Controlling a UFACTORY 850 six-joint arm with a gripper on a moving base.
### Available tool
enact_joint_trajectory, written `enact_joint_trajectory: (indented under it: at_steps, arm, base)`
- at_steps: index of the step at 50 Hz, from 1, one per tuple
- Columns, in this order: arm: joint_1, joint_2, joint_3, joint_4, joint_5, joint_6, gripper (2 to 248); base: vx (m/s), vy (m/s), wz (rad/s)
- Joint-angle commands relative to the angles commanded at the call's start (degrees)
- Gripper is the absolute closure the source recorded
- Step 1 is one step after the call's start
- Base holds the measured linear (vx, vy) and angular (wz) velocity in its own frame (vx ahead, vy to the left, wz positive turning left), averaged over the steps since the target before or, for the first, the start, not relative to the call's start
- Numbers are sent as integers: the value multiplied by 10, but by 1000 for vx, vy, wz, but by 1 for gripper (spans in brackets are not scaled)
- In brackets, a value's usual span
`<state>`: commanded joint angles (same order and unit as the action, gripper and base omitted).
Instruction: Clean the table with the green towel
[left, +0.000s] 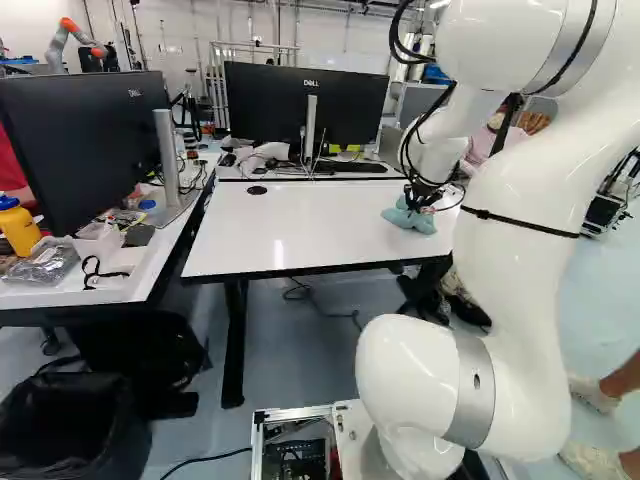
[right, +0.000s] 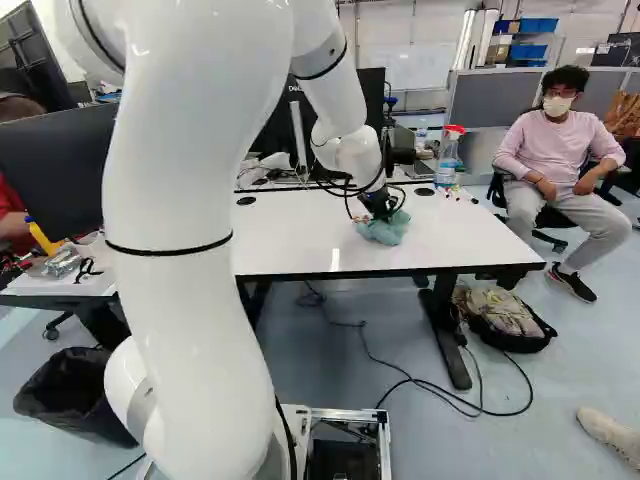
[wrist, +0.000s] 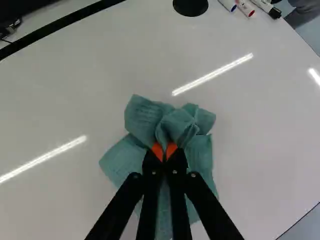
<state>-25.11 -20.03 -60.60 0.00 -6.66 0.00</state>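
Note:
In the right base view the gripper (right: 380, 205) points down over the white table (right: 290, 235), on its front half. The bunched green towel (right: 386, 230) lies on the tabletop under it; in the left base view the towel (left: 410, 218) is near the table's right side. Seen in the wrist view, the gripper (wrist: 164, 152) is shut on the green towel (wrist: 145, 117), its orange pads pinching a fold. The towel bulges ahead of the fingers and spreads on both sides beneath them.
Markers (wrist: 246, 7) and a spray bottle (right: 448, 157) are at the table's far right. Monitors (left: 305, 103) stand behind it. A side desk holds a yellow bottle (left: 18, 228). A bin (left: 75, 430) and a bag (right: 505, 318) are on the floor.

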Motion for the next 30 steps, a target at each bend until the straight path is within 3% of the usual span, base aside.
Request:
enact_joint_trajectory:
  at_steps: [14, 30]
  arm:
    - [-1, -34, -43, 0, 0, 0, 221]
    - [-22, -55, -70, 0, 0, 0, 221]
  base:
    - [0, 0, 0]
    - [0, 0, 0]
